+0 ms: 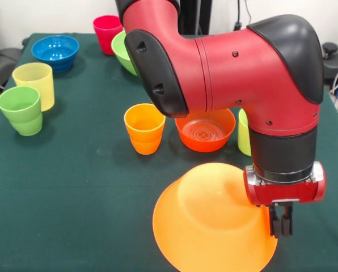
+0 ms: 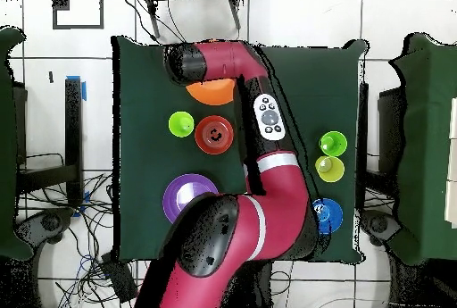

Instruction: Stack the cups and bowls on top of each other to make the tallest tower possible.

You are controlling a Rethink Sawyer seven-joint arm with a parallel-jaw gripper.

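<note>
The very large orange bowl (image 1: 211,221) lies upside down at the table's near edge; in the overhead view (image 2: 211,93) the arm partly covers it. My gripper (image 1: 281,222) hangs at the bowl's right wall just above its rim, fingers close together, with nothing seen between them. The orange cup (image 1: 144,128) and the small red-orange bowl (image 1: 205,130) stand upright behind the big bowl. A lime green cup (image 1: 243,134) peeks out from behind the arm. No pile stands anywhere.
At the left stand a green cup (image 1: 21,109) and a pale yellow cup (image 1: 36,84). At the back are the blue bowl (image 1: 55,52), the red cup (image 1: 107,33) and the green bowl (image 1: 123,52). The purple bowl (image 2: 188,198) shows only from overhead.
</note>
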